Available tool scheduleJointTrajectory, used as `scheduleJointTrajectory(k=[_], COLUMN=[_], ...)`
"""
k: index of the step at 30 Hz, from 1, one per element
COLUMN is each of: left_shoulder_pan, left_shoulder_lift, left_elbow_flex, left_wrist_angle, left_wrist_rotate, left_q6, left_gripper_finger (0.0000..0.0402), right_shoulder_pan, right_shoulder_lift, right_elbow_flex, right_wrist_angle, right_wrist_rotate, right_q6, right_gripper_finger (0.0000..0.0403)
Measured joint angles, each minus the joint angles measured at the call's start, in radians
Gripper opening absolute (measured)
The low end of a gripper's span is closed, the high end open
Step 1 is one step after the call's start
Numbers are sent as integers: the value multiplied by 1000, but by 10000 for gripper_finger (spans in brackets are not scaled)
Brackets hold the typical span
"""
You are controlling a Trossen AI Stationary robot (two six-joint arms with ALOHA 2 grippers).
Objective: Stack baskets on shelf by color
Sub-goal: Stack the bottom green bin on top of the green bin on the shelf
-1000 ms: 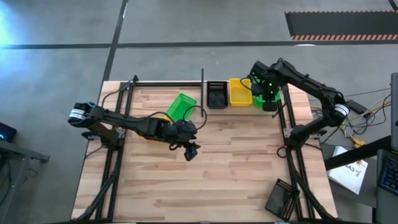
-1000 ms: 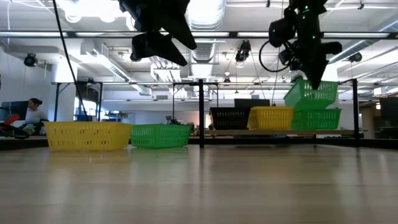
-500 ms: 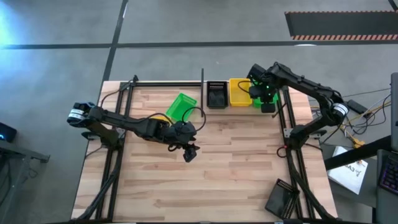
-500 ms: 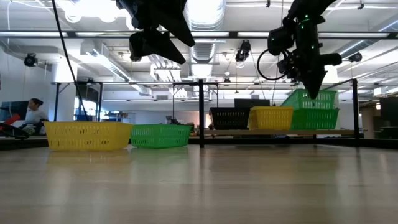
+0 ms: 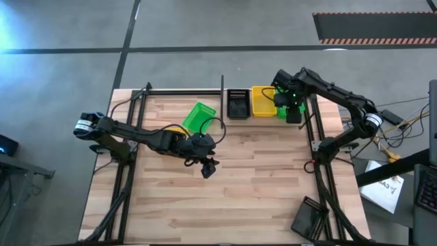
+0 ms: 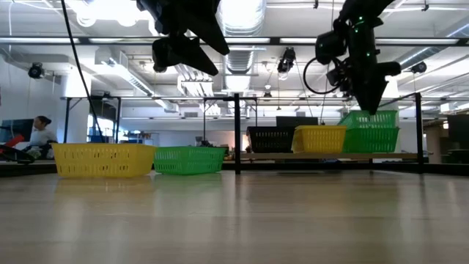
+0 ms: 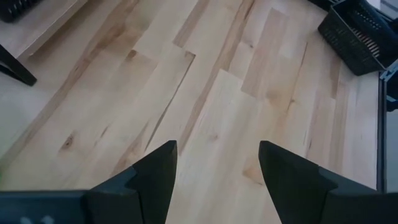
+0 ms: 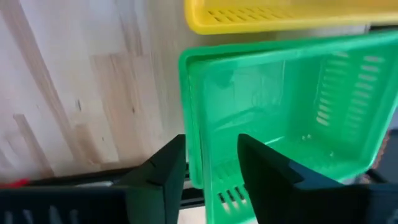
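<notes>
Surface: wooden table (image 5: 232,184).
Left gripper (image 5: 209,167): mid-table, fingers apart, empty, waiting near loose green basket (image 5: 199,116).
Shelf (image 6: 322,155): far edge, baskets sorted by colour.
Right gripper (image 8: 208,165): fingers parted astride stacked green basket (image 8: 292,118) wall, far right corner.

the left tool (image 7: 216,171) hangs with fingers apart above bare wooden surface (image 7: 205,93); a black basket (image 7: 359,36) sits off at the edge.
</notes>
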Motion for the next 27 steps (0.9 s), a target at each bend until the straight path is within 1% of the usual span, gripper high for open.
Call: scheduleJointTrajectory(k=[5, 8, 12, 13, 16, 17, 18, 20, 22, 23, 25, 27], left_shoulder_pan=[-2, -5, -6, -6, -5, -5, -5, -5, -5, -5, -5, -5], left_shoulder_lift=[0, 0, 0, 0, 0, 0, 0, -1, -1, -1, -1, -1], left_elbow_flex=[0, 0, 0, 0, 0, 0, 0, 0, 0, 0, 0, 0], left_wrist_angle=[-3, -3, -7, -7, -12, -12, -12, -11, -10, -9, -7, -4], left_wrist_rotate=[4, 6, 7, 7, 7, 7, 7, 7, 7, 7, 7, 7], left_q6=[-24, -24, -33, -40, -49, -49, -50, -49, -49, -49, -49, -50], left_gripper_finger=[212, 212, 212, 212, 212, 212, 212, 212, 212, 212, 212, 212], right_shoulder_pan=[0, 0, 0, 0, 0, 1, 2, 1, -7, -16, -37, -51], right_shoulder_lift=[-5, -31, -92, -110, -163, -179, -193, -217, -229, -231, -227, -215], right_elbow_flex=[41, 62, 66, 63, 45, 38, 31, 17, 3, -4, -23, -48], right_wrist_angle=[-59, -79, -47, -28, 51, 81, 108, 151, 177, 179, 173, 173], right_wrist_rotate=[-10, -52, -94, -118, -234, -245, -232, -165, -101, -88, -91, -128], right_q6=[78, 81, 111, 138, 251, 284, 308, 349, 379, 392, 417, 438], right_gripper_finger=[149, 143, 131, 128, 118, 114, 109, 97, 80, 68, 40, 17])
